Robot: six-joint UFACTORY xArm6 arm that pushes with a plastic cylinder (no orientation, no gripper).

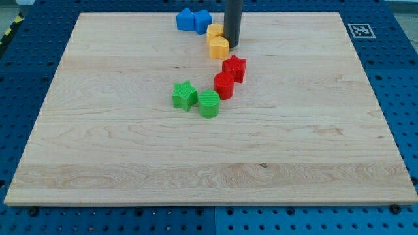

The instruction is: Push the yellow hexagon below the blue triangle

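Note:
My tip (232, 44) rests near the view's top, just right of two yellow blocks. The upper yellow block (214, 31) looks like the hexagon and lies partly behind the rod's left side. The lower yellow block (219, 47) has a rounded shape and sits against the tip's left. Two blue blocks stand side by side at the board's top edge: the left one looks like the triangle, and the right one looks like a cube. The hexagon sits below and right of the triangle, with the other blue block between them.
A red star (234, 67) and a red cylinder (224, 85) lie just below the tip. A green star (185, 94) and a green cylinder (209, 104) sit further down and left. The wooden board (98, 150) lies on a blue perforated table.

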